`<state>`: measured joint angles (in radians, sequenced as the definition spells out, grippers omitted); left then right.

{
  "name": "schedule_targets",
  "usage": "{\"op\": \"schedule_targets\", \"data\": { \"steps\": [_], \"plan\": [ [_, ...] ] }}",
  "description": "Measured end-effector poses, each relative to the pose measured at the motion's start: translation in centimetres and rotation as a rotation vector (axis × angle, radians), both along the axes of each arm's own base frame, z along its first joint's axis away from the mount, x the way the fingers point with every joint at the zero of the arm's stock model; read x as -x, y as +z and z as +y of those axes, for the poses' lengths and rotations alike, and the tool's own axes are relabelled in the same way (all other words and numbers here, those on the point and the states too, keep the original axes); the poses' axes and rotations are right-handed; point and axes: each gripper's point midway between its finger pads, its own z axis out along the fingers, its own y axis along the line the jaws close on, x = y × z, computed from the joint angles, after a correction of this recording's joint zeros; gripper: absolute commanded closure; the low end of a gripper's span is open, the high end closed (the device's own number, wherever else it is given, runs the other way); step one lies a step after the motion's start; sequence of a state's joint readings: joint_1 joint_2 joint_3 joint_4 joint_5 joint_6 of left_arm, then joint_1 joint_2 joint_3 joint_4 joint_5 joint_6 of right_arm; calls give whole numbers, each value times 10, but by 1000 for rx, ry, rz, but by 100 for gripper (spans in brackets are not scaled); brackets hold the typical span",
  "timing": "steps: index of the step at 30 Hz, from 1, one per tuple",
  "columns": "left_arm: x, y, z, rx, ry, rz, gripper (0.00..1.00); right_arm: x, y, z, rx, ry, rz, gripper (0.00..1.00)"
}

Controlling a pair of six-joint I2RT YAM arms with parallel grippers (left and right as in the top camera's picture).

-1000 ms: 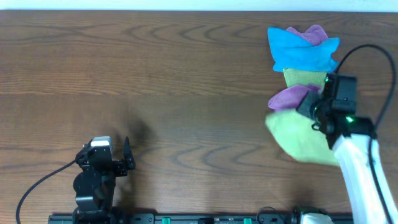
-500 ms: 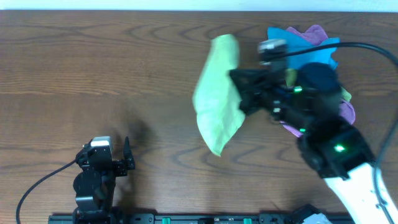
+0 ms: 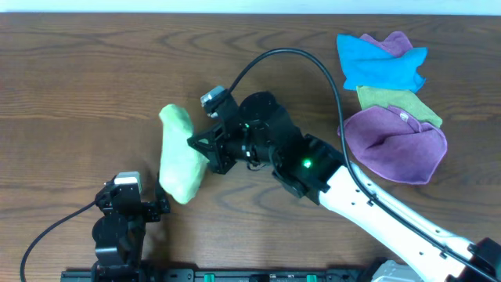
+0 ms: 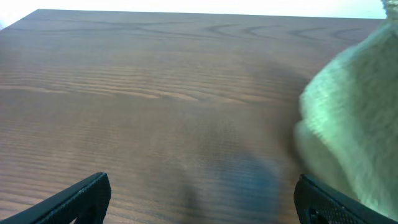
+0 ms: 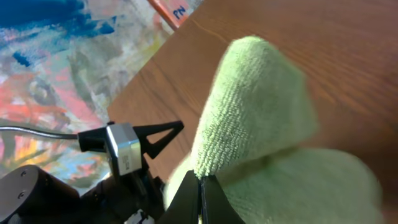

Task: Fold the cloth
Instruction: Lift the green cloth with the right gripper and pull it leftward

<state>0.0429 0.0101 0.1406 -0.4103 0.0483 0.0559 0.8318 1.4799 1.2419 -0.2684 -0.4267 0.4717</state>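
Over the left-centre of the table (image 3: pixel 94 86), overhead view: the cloth (image 3: pixel 177 157) forms a bunched, elongated lime-green mass. The right gripper (image 3: pixel 205 150) grips its right edge, with the arm reaching across from the near right. Whether the cloth's lower end touches the wood cannot be told. The left gripper (image 3: pixel 159 205) sits at the near left, just nearer than the cloth. At the far right lie a blue cloth (image 3: pixel 380 61), a duller green cloth (image 3: pixel 395 100) and a purple cloth (image 3: pixel 395 145), overlapping one another.

Left wrist view: the two fingers (image 4: pixel 81 196) stand wide apart with nothing between them. The cloth, blurred, fills the right side, close above the right-hand finger.

Right wrist view: the jaws are clenched on a fold of the cloth, which rises in a rounded hump. The left arm's black finger and silver body show beyond, at left.
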Motion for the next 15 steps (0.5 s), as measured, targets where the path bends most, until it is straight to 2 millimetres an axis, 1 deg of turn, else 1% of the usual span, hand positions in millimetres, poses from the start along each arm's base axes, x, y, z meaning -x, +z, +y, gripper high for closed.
{"op": "schedule_targets", "data": {
  "steps": [2, 3, 4, 5, 6, 7, 9, 10, 11, 12, 15],
  "plan": [
    [0, 0, 0, 0, 0, 0, 5, -10, -11, -13, 47, -51, 29, 99],
    [0, 0, 0, 0, 0, 0, 5, -17, -19, -24, 82, -92, 49, 99],
    [0, 0, 0, 0, 0, 0, 5, -27, -28, -38, 120, -142, 71, 99],
    [0, 0, 0, 0, 0, 0, 5, -40, -37, -55, 159, -205, 94, 96],
    [0, 0, 0, 0, 0, 0, 5, -54, -46, -73, 195, -271, 115, 73],
    [0, 0, 0, 0, 0, 0, 5, -68, -55, -93, 228, -340, 137, 40],
    [0, 0, 0, 0, 0, 0, 5, -95, -73, -129, 284, -458, 176, 32],
    [0, 0, 0, 0, 0, 0, 5, -106, -85, -145, 314, -510, 200, 21],
    [0, 0, 0, 0, 0, 0, 5, -111, -91, -154, 330, -538, 217, 18],
    [0, 0, 0, 0, 0, 0, 5, -117, -101, -166, 352, -571, 241, 17],
    [0, 0, 0, 0, 0, 0, 5, -124, -115, -179, 385, -603, 268, 17]
  ]
}}
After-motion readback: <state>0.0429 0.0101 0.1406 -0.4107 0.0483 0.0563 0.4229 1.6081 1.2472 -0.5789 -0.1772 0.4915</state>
